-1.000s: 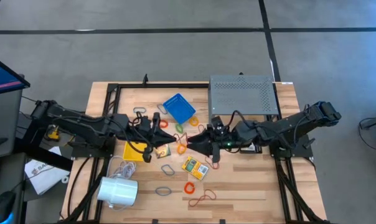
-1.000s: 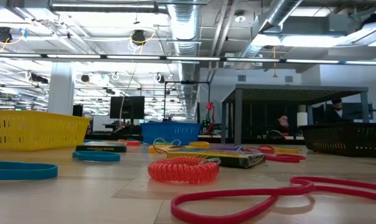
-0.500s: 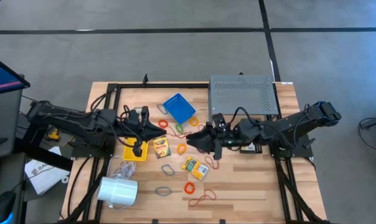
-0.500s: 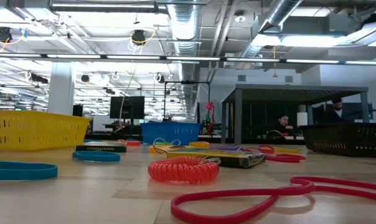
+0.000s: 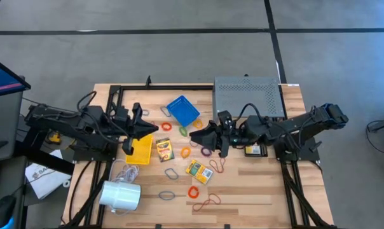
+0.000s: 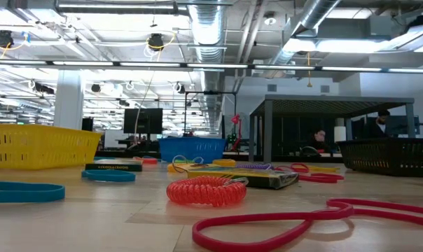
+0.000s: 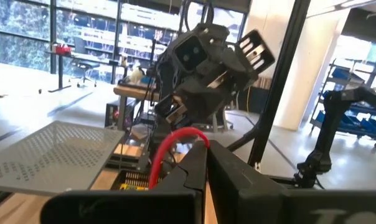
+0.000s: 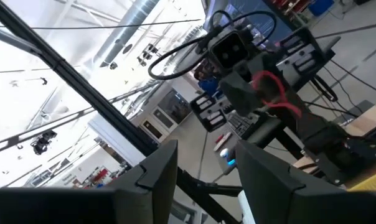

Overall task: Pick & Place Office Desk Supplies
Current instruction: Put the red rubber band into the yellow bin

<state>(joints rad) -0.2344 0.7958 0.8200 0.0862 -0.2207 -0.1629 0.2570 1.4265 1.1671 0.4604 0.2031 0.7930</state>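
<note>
A pale slatted wooden table [image 5: 262, 191] carries the scene, its biggest item a grey perforated sheet-metal shelf [image 5: 248, 97] at the far right. A smooth white cylinder with a cord [image 5: 121, 195] lies on its side at the near left. A square blue plastic tray [image 5: 183, 110] sits toward the table's far side, near the middle from left to right, and a yellow mesh-walled basket [image 5: 141, 150] lies left of it. The left gripper [image 5: 152, 129] hangs just beyond the basket's far edge, its fingers clenched on a thin red rubber band [image 7: 175, 146] that arches up from between them. Facing it, the right gripper [image 5: 195, 135] hovers over the middle of the table, fingers spread and holding nothing. Two flat yellow-green cardboard crayon boxes lie on the wood, one [image 5: 164, 149] just beside the basket, the other [image 5: 199, 171] nearer the front. White lettering runs along the side of one flat box [image 6: 113, 166] in the low view, too small to read. Loose rubber bands are scattered around them: a ridged orange coil [image 5: 193, 191], a purple ring [image 5: 206, 151], a green ring [image 5: 183, 130] and a long brown loop [image 5: 206, 203]. Blue rubber bands lie near the front.
</note>
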